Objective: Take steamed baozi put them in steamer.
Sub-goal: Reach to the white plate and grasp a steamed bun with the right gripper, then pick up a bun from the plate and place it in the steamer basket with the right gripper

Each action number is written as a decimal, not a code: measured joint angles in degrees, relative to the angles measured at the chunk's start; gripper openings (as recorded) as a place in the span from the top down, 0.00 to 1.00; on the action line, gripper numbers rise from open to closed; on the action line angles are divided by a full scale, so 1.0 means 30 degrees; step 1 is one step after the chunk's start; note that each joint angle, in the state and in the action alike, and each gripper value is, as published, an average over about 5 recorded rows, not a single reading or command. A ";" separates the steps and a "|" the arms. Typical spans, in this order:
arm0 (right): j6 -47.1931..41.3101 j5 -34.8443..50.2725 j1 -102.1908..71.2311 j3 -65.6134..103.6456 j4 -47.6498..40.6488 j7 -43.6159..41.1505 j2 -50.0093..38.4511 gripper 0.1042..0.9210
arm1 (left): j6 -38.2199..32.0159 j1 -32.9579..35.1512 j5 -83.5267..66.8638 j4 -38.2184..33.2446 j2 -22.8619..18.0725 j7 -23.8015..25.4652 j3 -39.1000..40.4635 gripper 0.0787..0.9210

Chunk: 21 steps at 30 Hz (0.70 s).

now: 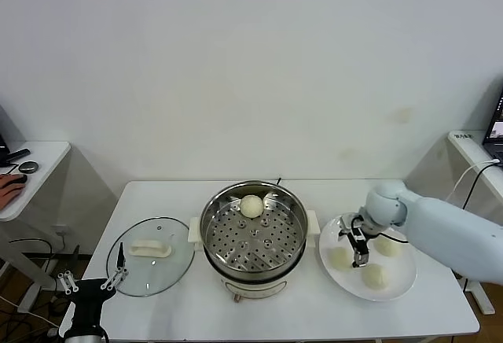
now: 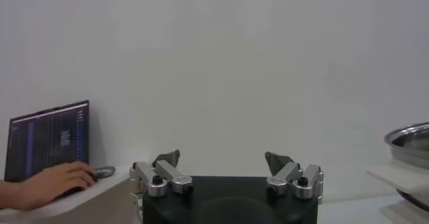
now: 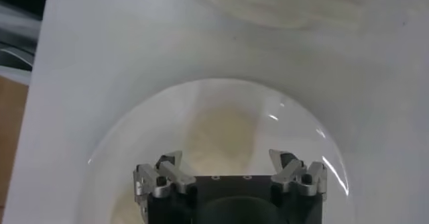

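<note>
The steamer (image 1: 253, 237) stands at the middle of the white table (image 1: 314, 311), its perforated tray exposed, with one bun (image 1: 251, 206) resting on the tray at the far side. To the right of the steamer, just beside its white side handle, lies a flat white plate (image 1: 397, 288) carrying three more buns: one nearest the steamer (image 1: 339, 256), one toward the front edge of the table (image 1: 374, 276), and one on the plate's far side (image 1: 387, 245). The right gripper (image 1: 359, 250) hangs over the plate between these buns; its fingers (image 3: 167, 165) are spread apart and grip nothing, with a pale bun (image 3: 224, 133) lying below the gap. To the left of the steamer, the glass lid (image 1: 151, 256) rests flat on the table, white handle upward. The left gripper (image 1: 90, 280) is parked low, left of the lid and off the table's front corner — its fingers (image 2: 167, 159) are spread wide and empty.
</note>
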 measured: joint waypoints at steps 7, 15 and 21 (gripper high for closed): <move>0.0028 -0.0331 -0.0429 0.0254 -0.0290 -0.0002 0.0361 0.38 | -0.0001 -0.0098 0.0025 0.0043 -0.0011 -0.0002 0.0053 0.12; 0.0027 -0.0468 -0.0532 0.0446 -0.0321 -0.0115 0.0332 0.62 | -0.0019 -0.0092 0.0028 0.0026 -0.0018 -0.0017 0.0071 0.12; -0.0017 -0.0148 0.0129 0.0353 0.0020 -0.0388 -0.0209 0.62 | -0.0023 -0.0107 0.0026 -0.0058 -0.0002 -0.0010 0.0146 0.12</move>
